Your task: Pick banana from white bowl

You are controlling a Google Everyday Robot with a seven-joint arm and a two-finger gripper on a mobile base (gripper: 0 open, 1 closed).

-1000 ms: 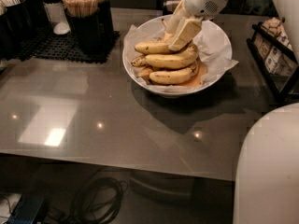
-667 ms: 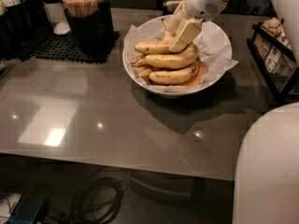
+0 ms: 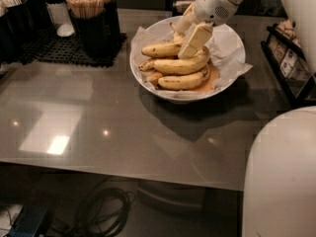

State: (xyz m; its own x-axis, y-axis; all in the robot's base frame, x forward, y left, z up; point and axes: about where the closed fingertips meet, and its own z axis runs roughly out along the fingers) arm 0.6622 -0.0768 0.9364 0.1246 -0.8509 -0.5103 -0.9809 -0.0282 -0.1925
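Observation:
The white bowl (image 3: pixel 143 68), lined with crumpled white paper (image 3: pixel 224 48), stands on the grey table at the back centre. Several yellow bananas lie stacked in it. The top banana (image 3: pixel 159 49) is brown-spotted with a dark left tip. A longer one (image 3: pixel 177 66) lies under it and another (image 3: pixel 185 82) in front. My gripper (image 3: pixel 189 33) reaches down from the upper right into the bowl. It sits at the right end of the top banana, touching the pile. That end of the banana is hidden behind it.
A black holder with wooden stir sticks (image 3: pixel 89 6) and other dark containers stand on a black mat (image 3: pixel 44 51) at the back left. A black rack (image 3: pixel 291 58) stands at the right edge. My white body (image 3: pixel 281 181) fills the lower right corner. Cables (image 3: pixel 103 211) lie on the floor.

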